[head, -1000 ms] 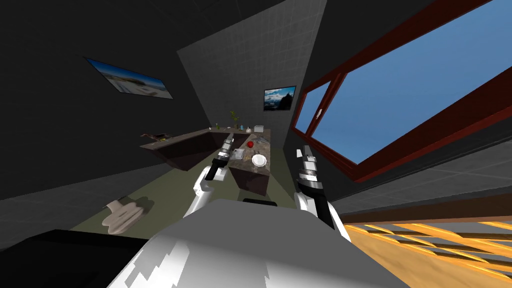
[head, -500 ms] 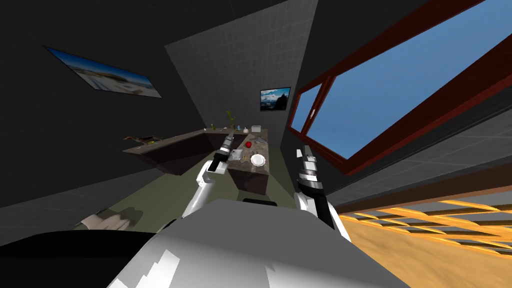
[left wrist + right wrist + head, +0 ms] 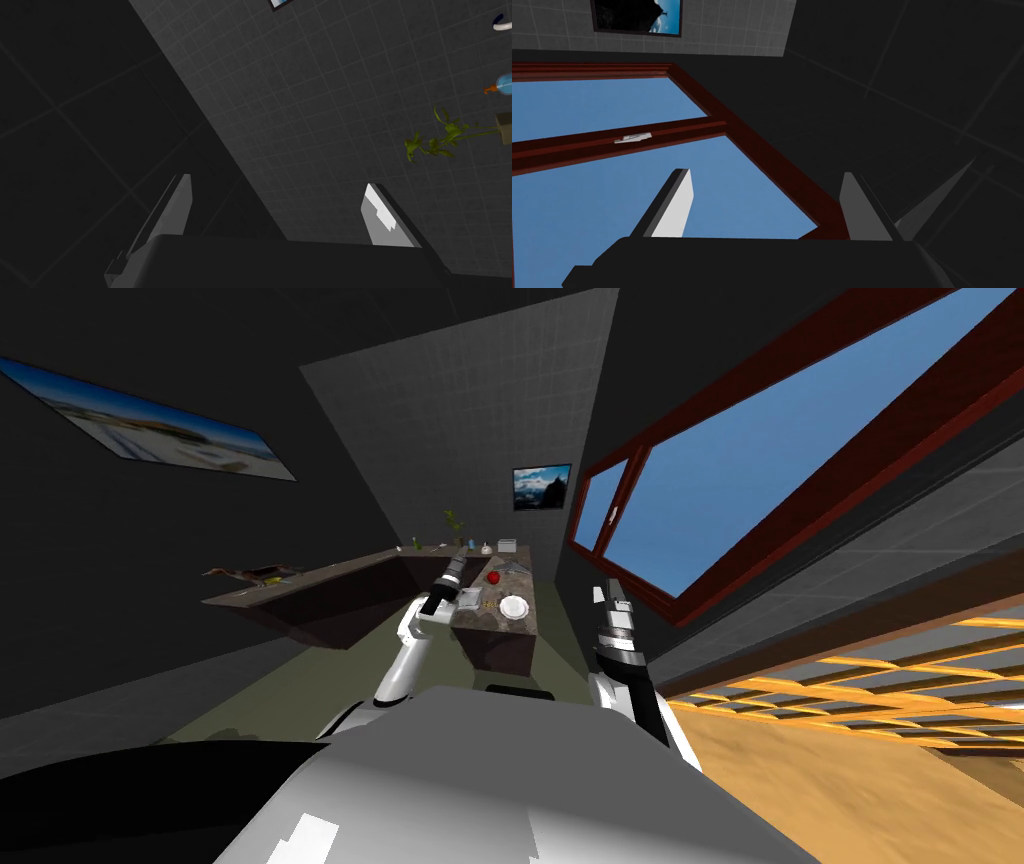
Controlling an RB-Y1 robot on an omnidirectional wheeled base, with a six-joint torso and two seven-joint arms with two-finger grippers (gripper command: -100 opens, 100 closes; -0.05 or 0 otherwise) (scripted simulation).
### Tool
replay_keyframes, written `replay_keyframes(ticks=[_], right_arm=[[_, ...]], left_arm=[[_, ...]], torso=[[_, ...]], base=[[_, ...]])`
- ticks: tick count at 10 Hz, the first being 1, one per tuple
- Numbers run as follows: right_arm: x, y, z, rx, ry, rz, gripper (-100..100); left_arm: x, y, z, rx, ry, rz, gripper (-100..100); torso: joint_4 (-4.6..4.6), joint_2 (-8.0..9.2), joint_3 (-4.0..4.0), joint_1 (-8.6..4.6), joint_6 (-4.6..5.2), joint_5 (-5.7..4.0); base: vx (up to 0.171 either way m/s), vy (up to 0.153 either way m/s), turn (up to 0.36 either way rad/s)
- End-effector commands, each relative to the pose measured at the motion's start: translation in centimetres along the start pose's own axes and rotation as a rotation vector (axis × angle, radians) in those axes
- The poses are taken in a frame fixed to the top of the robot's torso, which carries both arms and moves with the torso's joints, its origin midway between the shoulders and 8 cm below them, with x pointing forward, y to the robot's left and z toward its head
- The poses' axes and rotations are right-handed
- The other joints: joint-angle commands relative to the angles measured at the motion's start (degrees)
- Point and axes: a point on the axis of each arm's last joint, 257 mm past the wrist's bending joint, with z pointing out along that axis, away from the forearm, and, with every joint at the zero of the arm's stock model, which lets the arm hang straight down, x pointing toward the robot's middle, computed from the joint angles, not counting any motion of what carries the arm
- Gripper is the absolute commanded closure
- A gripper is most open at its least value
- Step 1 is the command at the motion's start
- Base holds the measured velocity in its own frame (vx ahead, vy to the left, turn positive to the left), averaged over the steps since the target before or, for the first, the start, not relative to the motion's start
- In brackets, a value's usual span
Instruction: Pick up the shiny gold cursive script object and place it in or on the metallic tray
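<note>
A small gold object [image 3: 488, 604], too small to read its shape, lies on the dark counter [image 3: 500, 628] ahead, between a grey flat tray [image 3: 468, 599] and a white plate [image 3: 513, 607]. My left gripper [image 3: 457, 560] is stretched out over the counter's left edge, above the tray. In the left wrist view the left gripper [image 3: 280, 200] is open and empty, pointing at a tiled wall. My right gripper [image 3: 612, 591] is raised near my chest, to the right of the counter. It is also open and empty in the right wrist view [image 3: 767, 200].
A red apple [image 3: 492, 577], a grey flat item [image 3: 515, 568] and a white box [image 3: 507, 545] sit further back on the counter. A second counter [image 3: 300, 583] runs off to the left with a bird figure [image 3: 250, 575]. A potted plant [image 3: 440, 137] and blue bottle [image 3: 502, 84] stand by the back wall.
The whole head view has shifted: I have moved and turned, and the pale shape on the floor has slid out of sight. My left arm has stretched further out towards the counter.
</note>
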Motion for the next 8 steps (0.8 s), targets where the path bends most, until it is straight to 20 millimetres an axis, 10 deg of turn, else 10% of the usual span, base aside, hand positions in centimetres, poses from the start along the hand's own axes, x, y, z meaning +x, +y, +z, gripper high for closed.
replay_keyframes(ticks=[1, 8], right_arm=[[0.0, 0.0, 0.0, 0.0, 0.0, 0.0, 0], [0.0, 0.0, 0.0, 0.0, 0.0, 0.0, 0]], left_arm=[[0.0, 0.8, 0.2, -0.034, 0.001, 0.0, -100], [-1.7, 5.3, 3.8, -0.213, -0.012, -0.024, -100]], torso=[[0.0, 0.0, 0.0, 0.0, 0.0, 0.0], [-0.01, -0.03, -0.02, -0.07, 0.03, -0.02]], base=[[-0.006, 0.018, 0.012], [-0.019, 0.032, -0.121]])
